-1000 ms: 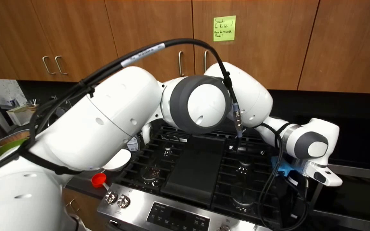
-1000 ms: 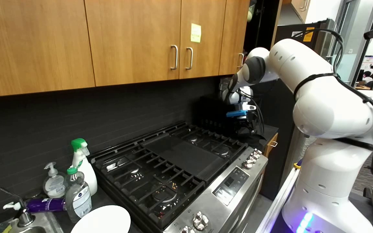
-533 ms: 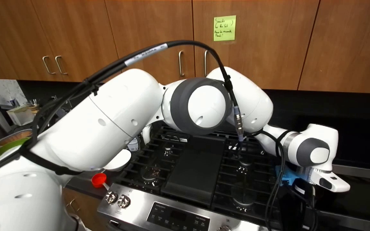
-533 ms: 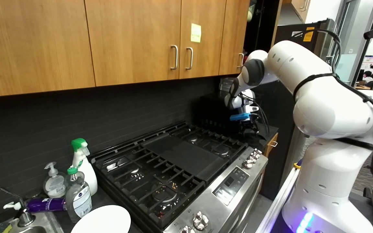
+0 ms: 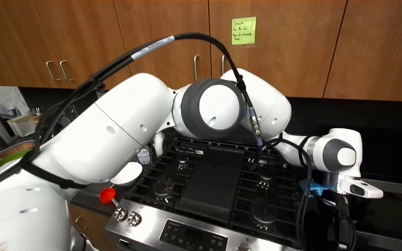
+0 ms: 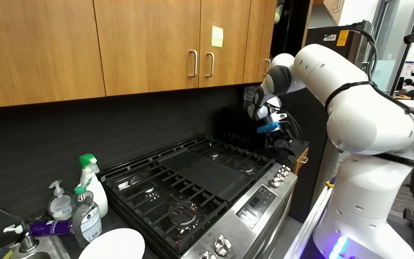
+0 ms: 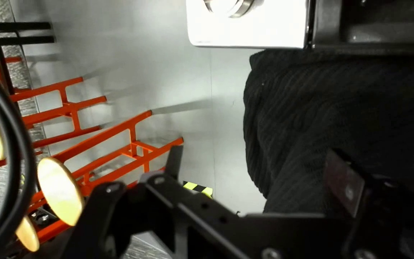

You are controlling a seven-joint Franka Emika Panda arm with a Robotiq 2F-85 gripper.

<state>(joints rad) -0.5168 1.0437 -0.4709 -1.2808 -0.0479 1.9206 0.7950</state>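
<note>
So the arm was bent and stretched out past the stove, gripper aimed downish, jaws wide apart near some black cloth.

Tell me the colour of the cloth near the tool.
The cloth is black, shown best in the wrist view.

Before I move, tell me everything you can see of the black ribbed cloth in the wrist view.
The black ribbed cloth looks like soft knitted fabric, loosely rumpled, with a rounded, uneven edge. It lies close beside the stainless-steel stove; whether they touch is unclear. The black two-fingered hand stands open and hides part of it, without gripping it; contact is unclear. Toward the picture's right the cloth fades into darkness; what supports it is hidden.
</note>
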